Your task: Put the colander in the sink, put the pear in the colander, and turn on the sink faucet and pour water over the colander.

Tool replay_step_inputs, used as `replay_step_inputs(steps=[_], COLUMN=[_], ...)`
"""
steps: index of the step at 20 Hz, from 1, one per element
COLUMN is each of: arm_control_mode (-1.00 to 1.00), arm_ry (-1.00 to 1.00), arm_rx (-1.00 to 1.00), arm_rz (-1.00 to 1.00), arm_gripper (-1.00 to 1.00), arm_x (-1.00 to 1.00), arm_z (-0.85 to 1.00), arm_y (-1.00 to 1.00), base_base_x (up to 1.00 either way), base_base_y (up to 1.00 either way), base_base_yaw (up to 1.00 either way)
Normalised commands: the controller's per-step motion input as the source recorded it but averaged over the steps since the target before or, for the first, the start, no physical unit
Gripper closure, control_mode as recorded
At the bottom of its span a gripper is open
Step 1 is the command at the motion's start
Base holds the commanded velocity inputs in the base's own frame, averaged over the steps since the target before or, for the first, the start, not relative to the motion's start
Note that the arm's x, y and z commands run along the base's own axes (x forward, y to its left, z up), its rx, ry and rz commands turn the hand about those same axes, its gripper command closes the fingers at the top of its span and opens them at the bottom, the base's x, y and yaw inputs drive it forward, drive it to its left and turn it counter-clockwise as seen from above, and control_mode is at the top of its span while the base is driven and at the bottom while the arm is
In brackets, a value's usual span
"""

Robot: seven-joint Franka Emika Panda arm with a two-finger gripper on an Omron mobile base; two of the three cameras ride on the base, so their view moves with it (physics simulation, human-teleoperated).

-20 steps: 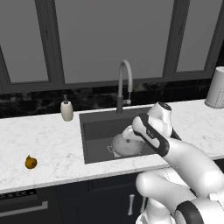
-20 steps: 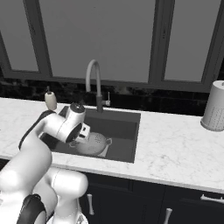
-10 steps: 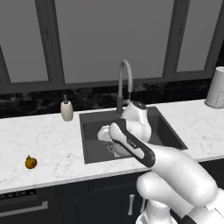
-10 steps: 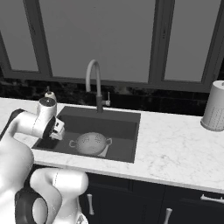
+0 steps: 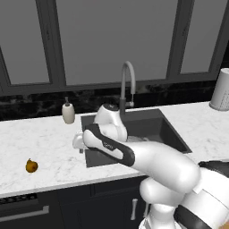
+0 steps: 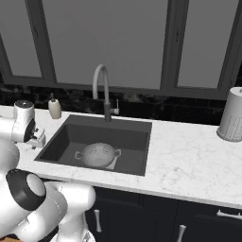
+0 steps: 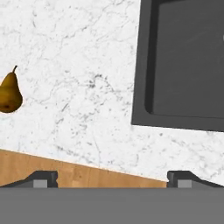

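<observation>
Now, with the colander (image 6: 98,155) in the sink (image 6: 137,130), I'd carry my empty, wide-apart gripper (image 7: 111,177) left of the sink, squarely over the pear (image 7: 9,92), before descending.

Orange-brown pear (image 7: 9,93) on white grey-veined marble counter (image 7: 78,87); dark grey sink (image 6: 137,134); silver-grey colander (image 6: 98,155) dotted with holes.

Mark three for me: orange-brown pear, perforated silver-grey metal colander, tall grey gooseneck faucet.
Orange-brown pear (image 7: 9,94), hand view, middle of its rounded body.
Perforated silver-grey metal colander (image 6: 98,155), right base view, centre of its domed bowl.
Tall grey gooseneck faucet (image 6: 107,101), right base view, on the upright stem.
</observation>
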Motion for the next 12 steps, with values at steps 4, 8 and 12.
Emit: replay_step_inputs(steps=[4, 8, 12], arm_control_mode=[-1.00, -1.00, -1.00], arm_ry=[0.00, 0.00, 0.00], arm_rx=[-0.17, -0.06, 0.00], arm_rz=[0.03, 0.00, 0.00], arm_gripper=[-1.00, -1.00, -1.00], arm_x=[-0.01, 0.02, 0.00], arm_z=[-0.05, 0.00, 0.00], arm_y=[0.53, 0.42, 0.47], base_base_x=[0.00, 0.00, 0.00], base_base_y=[0.00, 0.00, 0.00], base_base_yaw=[0.00, 0.00, 0.00])
